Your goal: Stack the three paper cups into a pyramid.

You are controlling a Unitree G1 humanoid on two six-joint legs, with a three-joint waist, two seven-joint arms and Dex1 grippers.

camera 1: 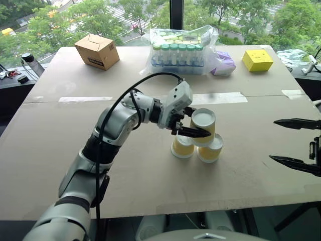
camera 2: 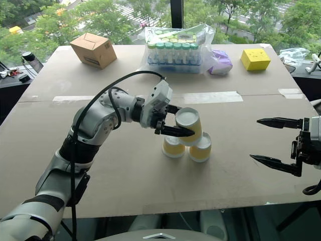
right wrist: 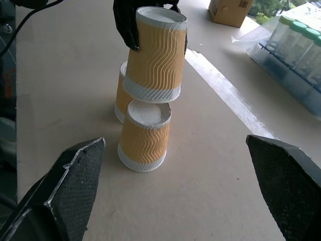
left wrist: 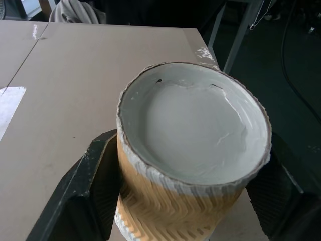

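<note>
Table (camera 1: 75, 150): three paper cups (camera 1: 182, 146), cardboard box (camera 1: 97, 50), bottle pack (camera 1: 179, 54), yellow box (camera 1: 257, 60), possibly purple bag (camera 1: 223, 64).

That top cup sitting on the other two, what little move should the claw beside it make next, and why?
Probably draw the left claw straight back from the top cup without nudging it. The cup already rests upside down across the two bottom cups, and the claw's fingers stand on either side of it, seemingly spread. The right claw hangs open, well off to the side.
</note>
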